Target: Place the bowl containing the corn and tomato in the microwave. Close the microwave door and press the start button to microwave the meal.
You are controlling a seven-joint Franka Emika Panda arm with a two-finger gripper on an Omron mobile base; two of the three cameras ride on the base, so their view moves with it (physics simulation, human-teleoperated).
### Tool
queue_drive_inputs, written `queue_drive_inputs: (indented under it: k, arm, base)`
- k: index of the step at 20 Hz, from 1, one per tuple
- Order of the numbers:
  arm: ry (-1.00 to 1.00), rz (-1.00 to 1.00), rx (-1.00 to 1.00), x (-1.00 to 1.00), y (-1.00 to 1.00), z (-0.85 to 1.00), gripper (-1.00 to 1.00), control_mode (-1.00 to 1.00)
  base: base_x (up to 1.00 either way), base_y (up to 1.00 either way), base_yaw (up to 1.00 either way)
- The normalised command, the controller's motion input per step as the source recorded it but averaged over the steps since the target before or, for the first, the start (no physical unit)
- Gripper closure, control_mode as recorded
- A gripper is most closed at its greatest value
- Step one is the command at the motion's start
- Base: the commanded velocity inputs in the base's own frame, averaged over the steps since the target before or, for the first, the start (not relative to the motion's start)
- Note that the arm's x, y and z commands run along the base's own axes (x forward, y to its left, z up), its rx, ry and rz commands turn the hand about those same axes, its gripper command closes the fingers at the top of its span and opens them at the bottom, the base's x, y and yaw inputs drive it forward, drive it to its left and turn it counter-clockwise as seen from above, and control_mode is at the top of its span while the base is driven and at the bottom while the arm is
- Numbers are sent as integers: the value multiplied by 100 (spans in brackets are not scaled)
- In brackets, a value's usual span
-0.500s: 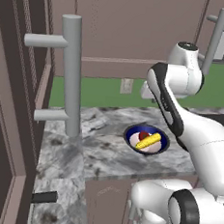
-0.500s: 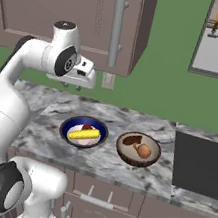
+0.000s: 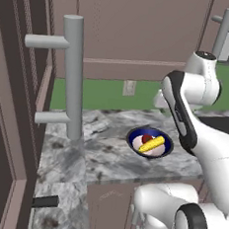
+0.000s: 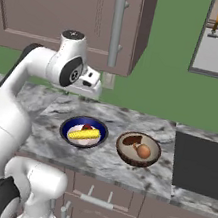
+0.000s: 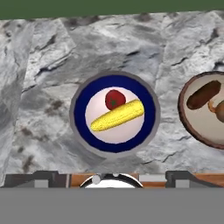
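Note:
The blue-rimmed bowl (image 3: 149, 142) (image 4: 83, 132) (image 5: 114, 113) sits on the marble counter (image 4: 106, 164). In it lie the yellow corn (image 5: 118, 115) and, touching it, the small red tomato (image 5: 114, 99). My gripper (image 4: 90, 88) (image 5: 113, 180) hangs well above the bowl, a little behind it, pointing down, open and holding nothing. At the left of the left base view, a dark panel with a long grey bar handle (image 3: 73, 78) is a cabinet door, close to the base. The microwave cavity is out of view.
A brown bowl (image 4: 138, 149) (image 5: 204, 109) holding brown food stands just right of the blue one. Further right on the counter is a flat black cooktop (image 4: 200, 165). Upper cabinets (image 4: 73, 8) hang above the arm. A small black cylinder (image 3: 45, 201) lies at the near left.
My hand has come down a little and drifted slightly right, closer over the bowl. The bowl and its food have not moved.

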Motion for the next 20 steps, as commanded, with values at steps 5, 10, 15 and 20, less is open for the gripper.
queue_drive_inputs:
  k: [5, 10, 15, 20]
  arm:
    - [-10, -19, 16, -32, -37, -62, -100, -100]
    - [-7, -37, 16, -12, -14, -71, -100, -100]
    - [0, -35, 17, -4, -2, -62, -100, -100]
    - [5, -17, 22, 0, -3, -42, -100, -100]
  base:
    - [0, 0, 0]
    - [0, 0, 0]
    - [0, 0, 0]
    - [0, 0, 0]
